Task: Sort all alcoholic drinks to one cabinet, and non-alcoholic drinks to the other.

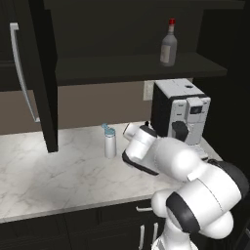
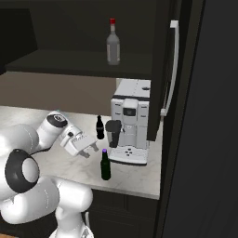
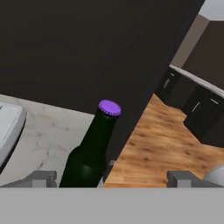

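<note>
Your dark green beer bottle [image 2: 105, 165] stands upright on the marble counter [image 1: 53, 171], near its front edge, just in front of the coffee machine's drip tray. In the hand view the same bottle, purple cap up, rises between the two fingertips [image 3: 41, 178], closer to the left one, and nothing grips it. The gripper [image 2: 88, 148] hangs just left of and above the bottle with its jaws spread wide and empty.

You can see the small black cola bottle [image 2: 99, 128] upright farther back, just left of the coffee machine [image 2: 130, 125]. The white flask [image 1: 110, 142] with the light-blue spout lid stands upright on the counter, left of the arm's wrist.

The clear liquor bottle [image 2: 113, 43] with the red cap stands on the shelf of the open upper cabinet [image 1: 141, 66], above the coffee machine. That cabinet's doors [image 1: 36, 68] hang open on both sides, each with a long silver handle [image 2: 170, 69].
</note>
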Robot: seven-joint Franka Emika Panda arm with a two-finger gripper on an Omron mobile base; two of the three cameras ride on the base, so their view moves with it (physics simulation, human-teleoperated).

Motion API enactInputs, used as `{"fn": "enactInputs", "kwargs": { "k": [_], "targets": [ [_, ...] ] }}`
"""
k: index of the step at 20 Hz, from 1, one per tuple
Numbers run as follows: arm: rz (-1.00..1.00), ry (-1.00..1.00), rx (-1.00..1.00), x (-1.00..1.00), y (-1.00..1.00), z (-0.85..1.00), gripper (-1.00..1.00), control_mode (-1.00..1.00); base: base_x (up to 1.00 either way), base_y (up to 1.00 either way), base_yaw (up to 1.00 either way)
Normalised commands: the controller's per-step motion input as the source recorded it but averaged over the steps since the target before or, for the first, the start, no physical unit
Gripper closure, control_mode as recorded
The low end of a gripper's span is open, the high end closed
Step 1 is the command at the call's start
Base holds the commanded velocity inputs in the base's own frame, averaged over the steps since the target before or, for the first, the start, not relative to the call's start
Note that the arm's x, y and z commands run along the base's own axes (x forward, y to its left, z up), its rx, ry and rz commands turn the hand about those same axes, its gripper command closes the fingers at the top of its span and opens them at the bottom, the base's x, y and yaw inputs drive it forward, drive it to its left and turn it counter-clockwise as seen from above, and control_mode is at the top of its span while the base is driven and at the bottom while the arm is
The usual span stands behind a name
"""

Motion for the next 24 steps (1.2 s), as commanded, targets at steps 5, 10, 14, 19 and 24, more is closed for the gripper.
{"fn": "enactInputs", "kwargs": {
  "k": [5, 10, 14, 19, 24],
  "targets": [
    [0.0, 0.0, 0.0, 0.03, -0.12, -0.11, -1.0, -1.0, 0.0, 0.0, 0.0],
    [0.0, 0.0, 0.0, 0.01, -0.14, -0.1, -1.0, -1.0, 0.0, 0.0, 0.0],
    [0.0, 0.0, 0.0, 0.0, -0.14, -0.05, -1.0, -1.0, 0.0, 0.0, 0.0],
    [0.0, 0.0, 0.0, 0.0, -0.12, -0.01, -1.0, -1.0, 0.0, 0.0, 0.0],
    [0.0, 0.0, 0.0, 0.0, -0.09, 0.0, -1.0, -1.0, 0.0, 0.0, 0.0]
  ]
}}
